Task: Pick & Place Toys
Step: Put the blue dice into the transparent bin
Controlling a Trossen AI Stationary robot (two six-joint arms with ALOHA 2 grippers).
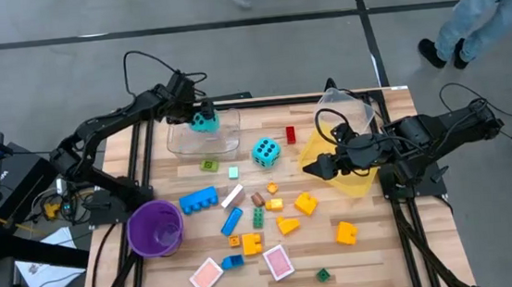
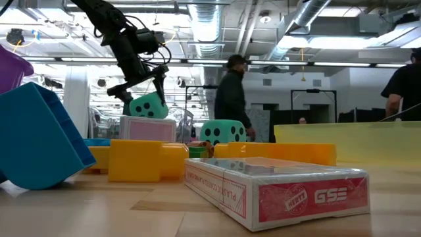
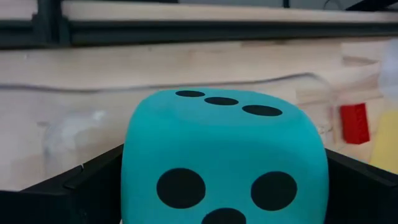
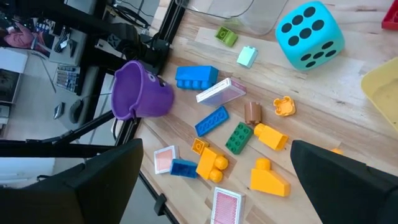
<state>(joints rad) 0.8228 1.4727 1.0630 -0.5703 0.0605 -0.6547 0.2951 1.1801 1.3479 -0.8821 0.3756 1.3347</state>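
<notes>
Left hand [image 1: 202, 120] grips a cyan die [image 1: 204, 122] over a clear container [image 1: 202, 143].

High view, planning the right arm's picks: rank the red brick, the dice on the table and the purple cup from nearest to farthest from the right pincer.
From the right pincer:
1. Red brick, toward the table's far edge.
2. Dice on the table, mid-table.
3. Purple cup, left edge.

die [image 1: 203, 121] above clear bin [image 1: 228, 142], bricks [image 1: 286, 217] mid-table
</notes>
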